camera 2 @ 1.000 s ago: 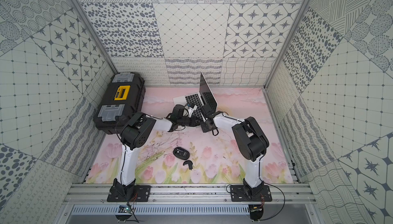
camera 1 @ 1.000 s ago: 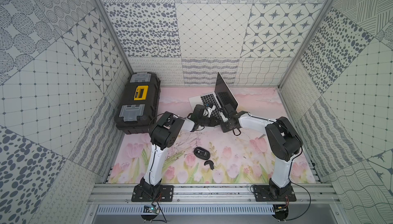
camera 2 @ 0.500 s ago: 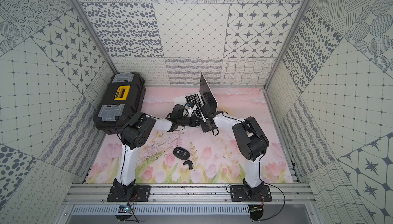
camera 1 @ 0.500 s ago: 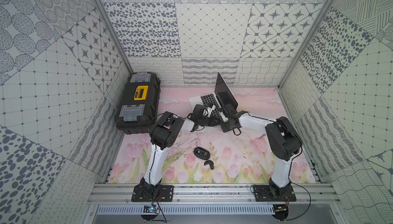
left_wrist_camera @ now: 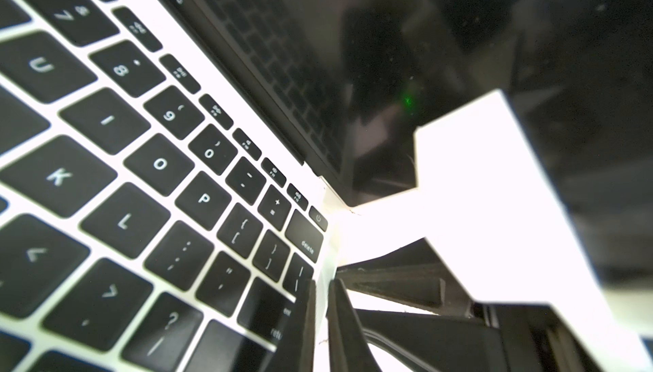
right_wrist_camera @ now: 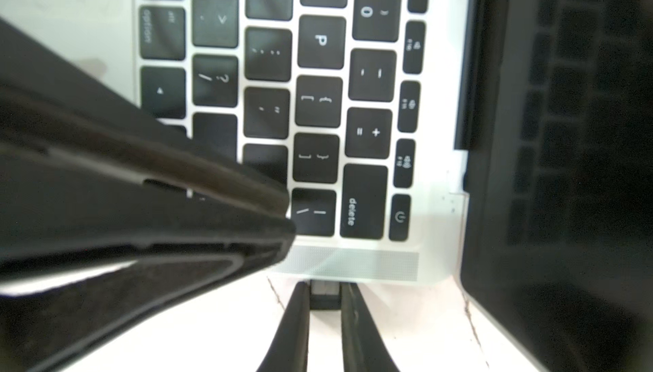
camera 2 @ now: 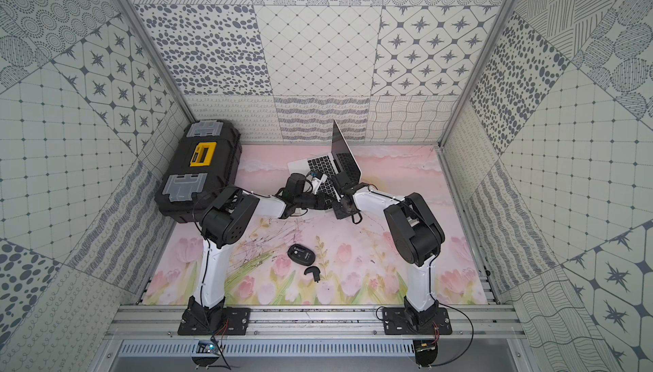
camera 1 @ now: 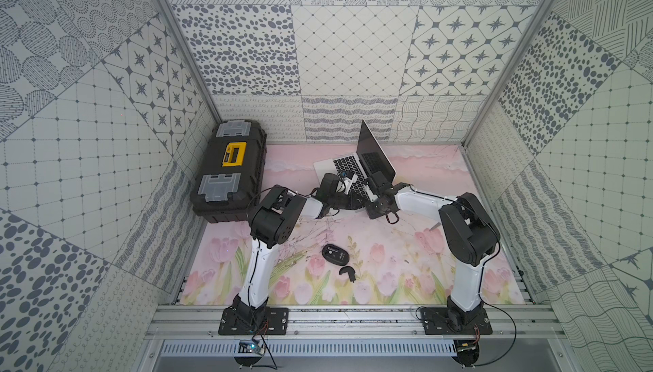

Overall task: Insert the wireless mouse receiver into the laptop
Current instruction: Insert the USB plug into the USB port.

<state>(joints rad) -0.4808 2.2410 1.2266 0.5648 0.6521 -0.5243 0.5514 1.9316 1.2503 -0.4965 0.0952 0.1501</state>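
Nothing shifted since second ago: right gripper [right_wrist_camera: 324, 287] pinches wireless mouse receiver [right_wrist_camera: 325, 299] at laptop [right_wrist_camera: 357, 262] near edge; left gripper [left_wrist_camera: 323, 289] slightly open. Insertion seems unfinished.

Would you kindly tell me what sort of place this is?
Probably a robot test cell: patterned panel walls enclose a flowered mat, and a left arm and right arm are mounted on a metal rail.

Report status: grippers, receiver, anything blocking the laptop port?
Right gripper, jaws shut on receiver at laptop side edge, metal end showing. Left gripper, jaws slightly open, tip at keyboard edge. Nothing blocking.
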